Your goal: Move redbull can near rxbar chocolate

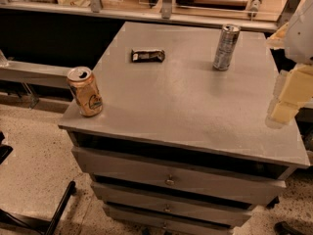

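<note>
Below the cabinet [186,106], speckled floor [34,151]. On the cabinet front, three drawers [168,180] with small knobs, one under another.

At the front-left corner of the cabinet top: tan can [85,91], upright, mouth open, close to the edge.

Over the right edge of the cabinet top, about halfway back: gripper [286,102], cream-coloured, partly cut off by the frame. Hovers there, well apart from the tan can. Spread wide open.

Farther back, left of the middle of the cabinet top: bar [147,56], dark wrapper with white letters, lying flat.

Toward the far-right corner of the cabinet top: redbull can [226,47], slim, silver-grey, upright, shiny top. Stands well apart from the bar and from the gripper, bare grey surface between.

Behind the cabinet, a pale ledge [146,14] along the back.
</note>
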### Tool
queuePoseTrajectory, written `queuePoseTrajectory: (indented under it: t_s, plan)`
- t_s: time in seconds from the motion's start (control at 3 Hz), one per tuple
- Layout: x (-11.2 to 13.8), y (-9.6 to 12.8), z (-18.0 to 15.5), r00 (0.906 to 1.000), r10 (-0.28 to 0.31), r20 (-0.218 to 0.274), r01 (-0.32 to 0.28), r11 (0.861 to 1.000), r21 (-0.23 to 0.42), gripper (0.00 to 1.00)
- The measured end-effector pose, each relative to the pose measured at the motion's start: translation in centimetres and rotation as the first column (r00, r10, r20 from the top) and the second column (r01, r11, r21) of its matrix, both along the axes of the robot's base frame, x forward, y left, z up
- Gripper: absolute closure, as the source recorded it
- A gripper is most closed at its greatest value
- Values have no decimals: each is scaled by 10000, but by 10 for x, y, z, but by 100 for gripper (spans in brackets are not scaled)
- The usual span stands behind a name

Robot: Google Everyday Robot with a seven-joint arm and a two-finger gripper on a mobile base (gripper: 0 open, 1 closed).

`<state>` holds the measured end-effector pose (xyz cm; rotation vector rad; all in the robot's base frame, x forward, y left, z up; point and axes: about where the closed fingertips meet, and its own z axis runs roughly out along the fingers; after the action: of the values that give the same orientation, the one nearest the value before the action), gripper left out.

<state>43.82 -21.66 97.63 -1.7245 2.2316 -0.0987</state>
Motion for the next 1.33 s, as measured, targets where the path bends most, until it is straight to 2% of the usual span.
queuePoseTrajectory:
  t_s: [0.33, 0.67, 1.0, 1.33]
  plan:
    - [0, 0, 0, 10000, 0, 2, 0, 10000, 0, 0]
    - [20, -12, 10, 9973, -300, 669, 279, 9991, 321, 0]
    - [63, -44, 28, 9797, -906, 1789, 694, 9901, 1217, 0]
    - [121, -67, 44, 9393, -1639, 3014, 744, 9549, 2874, 0]
